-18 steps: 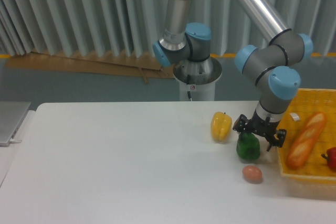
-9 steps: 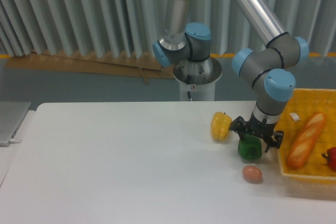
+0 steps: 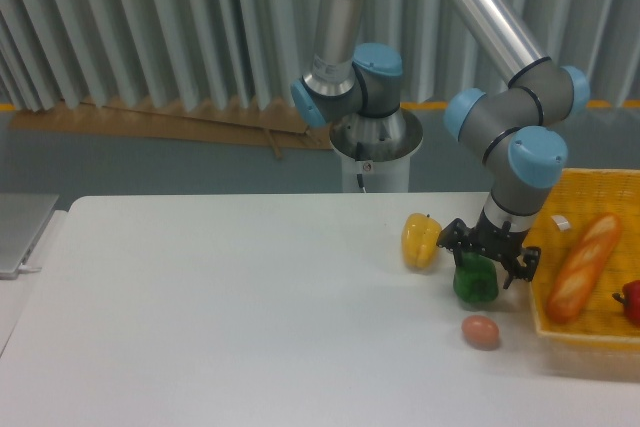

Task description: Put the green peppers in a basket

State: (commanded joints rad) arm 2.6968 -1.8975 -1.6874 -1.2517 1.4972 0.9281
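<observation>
I see gripper (image 3: 478, 265) straddling green pepper (image 3: 475, 283) on table (image 3: 220, 317), grip unclear. Basket (image 3: 600, 331) at 3 o'clock, egg (image 3: 481, 331) at 6.

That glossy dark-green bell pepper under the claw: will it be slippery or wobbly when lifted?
The glossy dark-green bell pepper looks shiny and smooth, so it may slip somewhat in the two-finger gripper. Its rounded, lobed shape suggests it could tip or roll if nudged. It seems firm, probably keeping its shape when squeezed.
</observation>
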